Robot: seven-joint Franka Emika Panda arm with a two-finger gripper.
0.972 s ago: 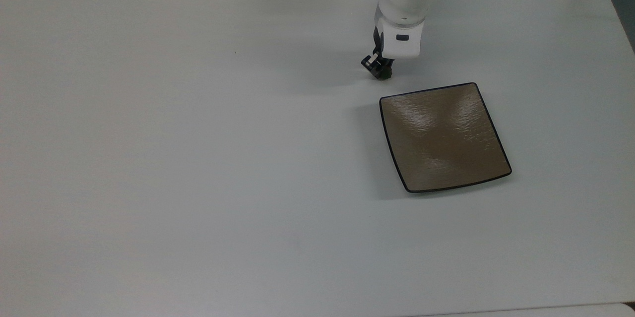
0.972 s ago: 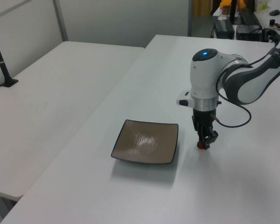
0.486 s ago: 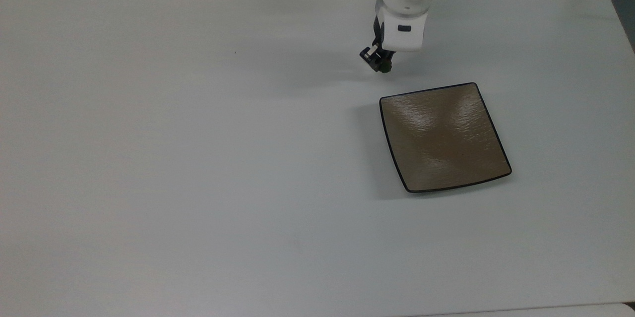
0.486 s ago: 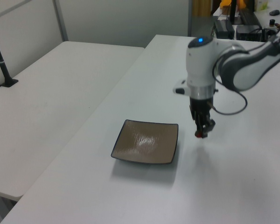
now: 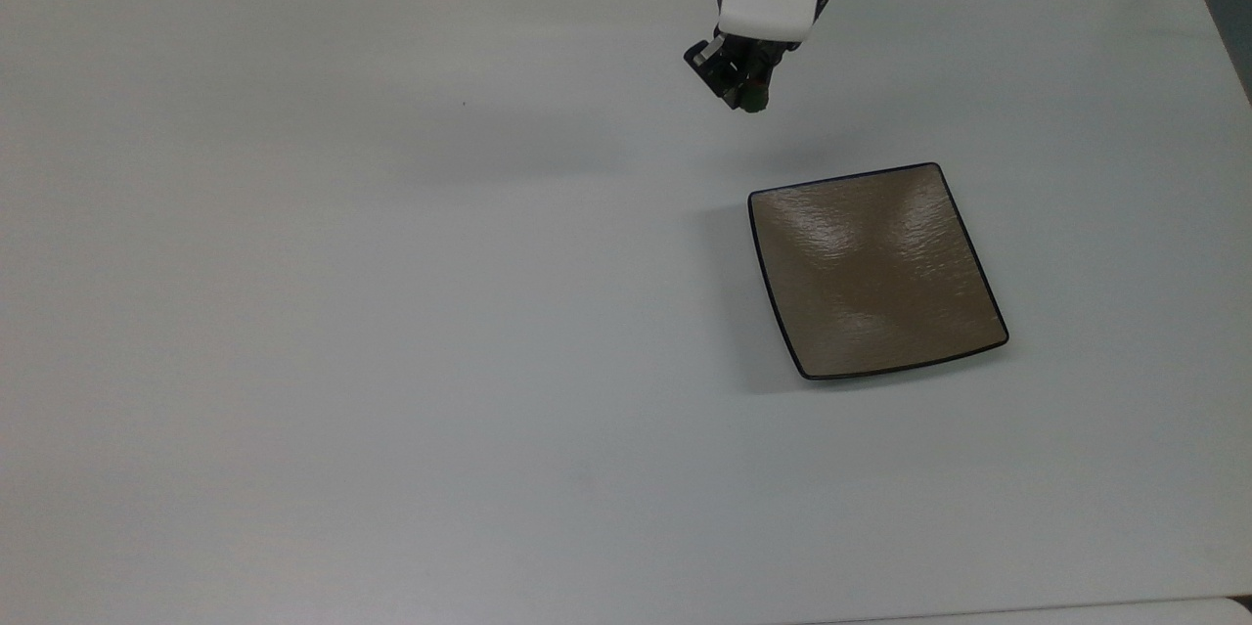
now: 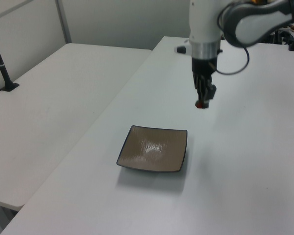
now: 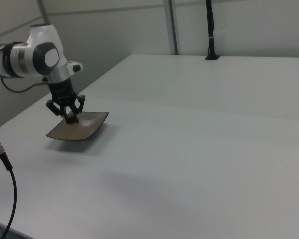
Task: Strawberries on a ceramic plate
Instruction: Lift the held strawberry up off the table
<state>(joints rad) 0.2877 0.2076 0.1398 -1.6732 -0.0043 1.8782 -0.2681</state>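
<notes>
- Our gripper (image 5: 751,93) is clenched on the strawberry (image 5: 752,101), held high above the worktop (image 5: 391,312); in the left view the red berry (image 6: 200,104) shows at the fingertips
- The ceramic plate (image 5: 873,268) lies empty, near but apart from the berry, toward the top view's lower right
- We judge the step in hand to be the carry: we should move across until the berry hangs over the plate's middle, not its upturned rim
- We should then lower close to the glossy surface before letting go, since a round berry dropped from height may roll off
</notes>
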